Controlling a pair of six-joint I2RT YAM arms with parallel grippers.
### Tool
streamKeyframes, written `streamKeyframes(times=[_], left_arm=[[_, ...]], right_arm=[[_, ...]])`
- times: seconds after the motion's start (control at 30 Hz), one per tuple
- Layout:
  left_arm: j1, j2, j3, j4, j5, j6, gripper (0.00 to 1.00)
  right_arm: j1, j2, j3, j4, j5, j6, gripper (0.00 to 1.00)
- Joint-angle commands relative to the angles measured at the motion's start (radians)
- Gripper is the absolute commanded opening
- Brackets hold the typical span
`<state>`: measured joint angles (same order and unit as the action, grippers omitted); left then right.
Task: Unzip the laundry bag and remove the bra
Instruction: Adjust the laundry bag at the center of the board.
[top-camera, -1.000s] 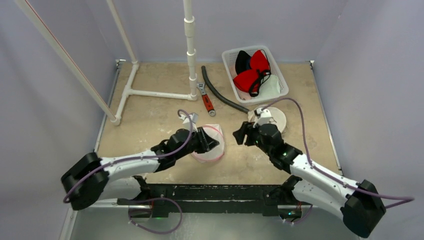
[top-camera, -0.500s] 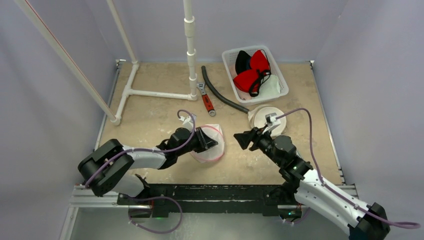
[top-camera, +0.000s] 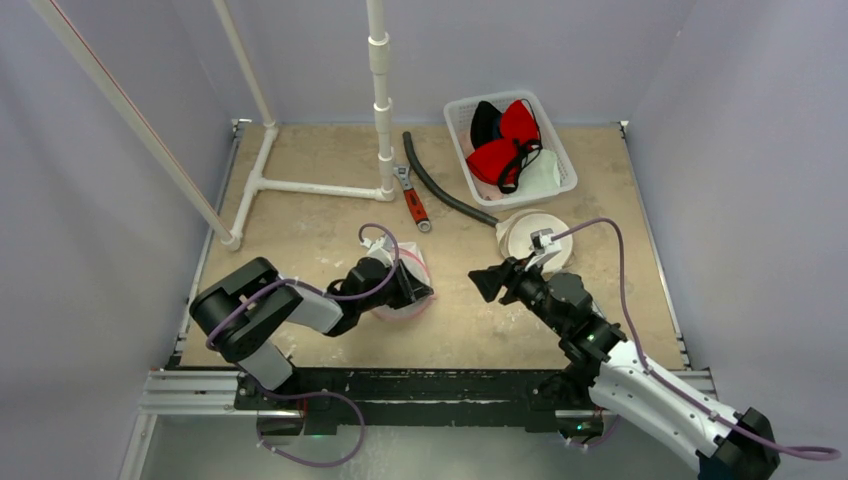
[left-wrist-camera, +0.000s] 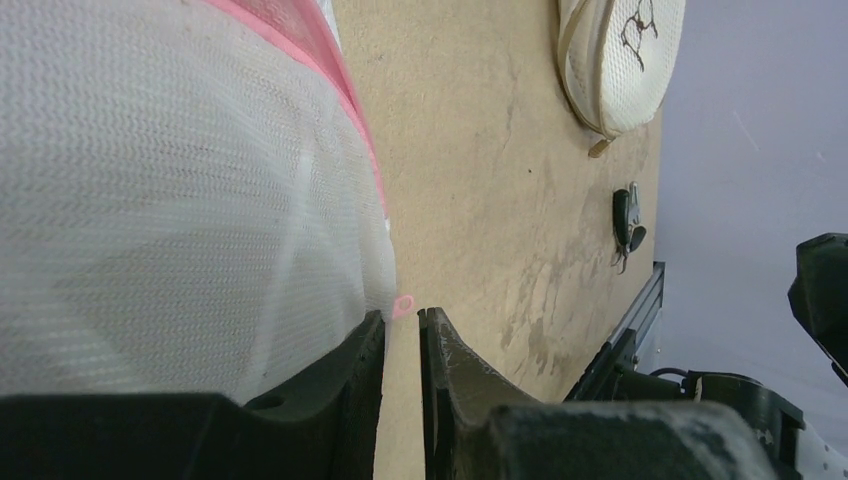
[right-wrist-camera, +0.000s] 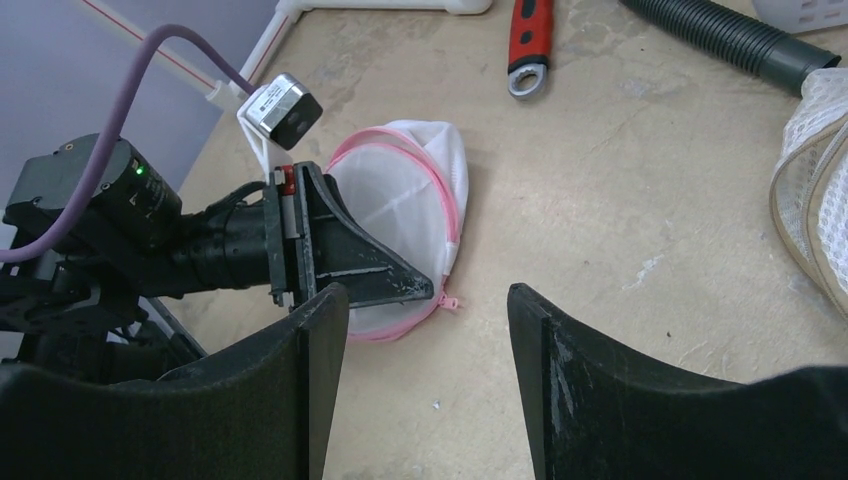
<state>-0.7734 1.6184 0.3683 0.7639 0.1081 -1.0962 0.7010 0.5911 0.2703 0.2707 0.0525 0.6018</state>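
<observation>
Tabletop (top-camera: 320, 210); left gripper (left-wrist-camera: 402, 320) at laundry bag (left-wrist-camera: 170, 190)

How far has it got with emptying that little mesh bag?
Barely started. The laundry bag looks zipped, nothing out of it. The left gripper, jaws nearly together, sits at the pink zipper pull without clearly holding it; the right gripper hangs open. Unzipping and emptying remain.

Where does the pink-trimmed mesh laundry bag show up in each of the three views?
Top external: the pink-trimmed laundry bag lies near the table's middle, slightly left of centre.
Left wrist: it fills the upper left of the picture.
Right wrist: it sits left of centre.
Shared landmark: the round cream mesh bag, at the upper right in the left wrist view and at the right edge in the right wrist view.
</observation>
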Motion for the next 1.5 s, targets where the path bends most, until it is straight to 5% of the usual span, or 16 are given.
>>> streamKeyframes(times=[0.0, 0.13, 0.4, 0.73, 0.8, 1.03, 1.47], left_arm=[[0.005, -0.005, -0.018, 0.079, 0.031, 0.018, 0.18], [0.006, -0.108, 0.003, 0.021, 0.043, 0.058, 0.19], [0.006, -0.448, 0.113, -0.362, -0.045, 0.202, 0.23], [0.006, -0.773, 0.097, -0.876, -0.406, 0.186, 0.26], [0.006, -0.802, 0.059, -0.937, -0.459, 0.147, 0.34], [0.007, -0.89, -0.084, -0.883, -0.451, 0.076, 0.68], [0.019, -0.723, -0.18, -0.628, -0.397, 0.045, 0.69]], right_arm=[[-0.002, -0.021, 0.016, -0.019, -0.005, -0.016, 0.62], [-0.002, -0.035, 0.035, -0.035, 0.009, -0.031, 0.63], [-0.001, -0.035, 0.083, -0.079, 0.055, -0.07, 0.65], [-0.001, -0.026, 0.067, -0.056, 0.036, -0.039, 0.66], [-0.001, -0.022, 0.066, -0.044, 0.036, -0.039, 0.66], [-0.001, -0.02, 0.078, -0.022, -0.05, -0.053, 0.7], [-0.002, -0.057, 0.098, -0.051, -0.114, -0.033, 0.71]])
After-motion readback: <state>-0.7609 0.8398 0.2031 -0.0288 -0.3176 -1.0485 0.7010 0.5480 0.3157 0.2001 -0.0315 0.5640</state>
